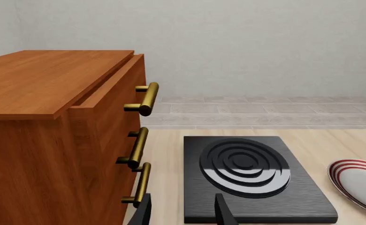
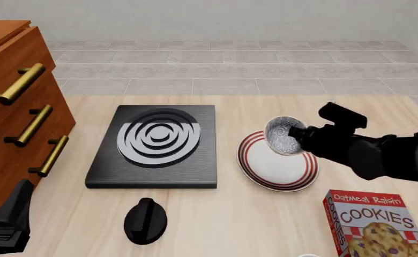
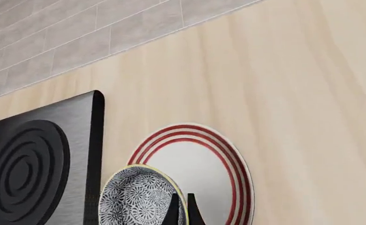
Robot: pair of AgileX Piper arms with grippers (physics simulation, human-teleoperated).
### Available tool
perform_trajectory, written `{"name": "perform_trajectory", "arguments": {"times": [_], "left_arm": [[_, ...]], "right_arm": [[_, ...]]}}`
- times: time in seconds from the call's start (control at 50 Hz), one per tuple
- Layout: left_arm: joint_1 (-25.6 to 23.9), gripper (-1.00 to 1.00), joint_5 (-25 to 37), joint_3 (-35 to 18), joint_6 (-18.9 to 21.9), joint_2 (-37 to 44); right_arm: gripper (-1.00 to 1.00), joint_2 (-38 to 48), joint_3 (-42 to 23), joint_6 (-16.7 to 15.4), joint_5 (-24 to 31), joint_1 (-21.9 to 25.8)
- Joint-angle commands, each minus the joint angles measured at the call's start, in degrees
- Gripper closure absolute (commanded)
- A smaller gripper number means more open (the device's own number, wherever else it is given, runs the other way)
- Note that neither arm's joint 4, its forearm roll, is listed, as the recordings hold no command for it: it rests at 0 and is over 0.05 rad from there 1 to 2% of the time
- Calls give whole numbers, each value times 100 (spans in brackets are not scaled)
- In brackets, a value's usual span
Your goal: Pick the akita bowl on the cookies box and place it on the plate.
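Note:
The akita bowl (image 2: 283,134), dark-patterned inside with a pale rim, hangs tilted over the plate's far right part. My right gripper (image 2: 300,137) is shut on its rim. In the right wrist view the two fingertips (image 3: 173,210) pinch the akita bowl (image 3: 138,199) at its edge, with the red-ringed white plate (image 3: 205,164) below it. The plate (image 2: 273,167) lies right of the stove. The red cookies box (image 2: 373,225) lies at the front right with nothing on it. My left gripper (image 1: 183,213) is open and holds nothing, low at the front left (image 2: 12,219).
A black square stove (image 2: 155,144) with grey rings sits left of the plate, with a black knob (image 2: 146,219) in front of it. A wooden cabinet (image 2: 9,107) with brass handles stands along the left side, close to my left gripper.

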Motion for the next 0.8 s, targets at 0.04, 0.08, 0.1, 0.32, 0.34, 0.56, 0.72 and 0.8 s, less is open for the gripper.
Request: {"name": "perform_trajectory", "arguments": {"times": [0.04, 0.08, 0.1, 0.32, 0.34, 0.56, 0.72, 0.8], "left_arm": [[0, -100, 0, 0, 0, 0], [0, -100, 0, 0, 0, 0], [0, -100, 0, 0, 0, 0], [0, -100, 0, 0, 0, 0], [0, -100, 0, 0, 0, 0], [0, -100, 0, 0, 0, 0], [0, -100, 0, 0, 0, 0], [0, -100, 0, 0, 0, 0]], "right_arm": [[100, 277, 10, 13, -183, -15], [100, 303, -5, -13, -175, -29], [100, 316, 7, 12, -198, -27], [100, 477, 12, -6, -296, -11], [100, 490, 16, 11, -311, -10], [100, 686, -55, -24, -346, -17], [100, 799, -99, -56, -351, -32], [100, 842, -129, -74, -336, -44]]}}
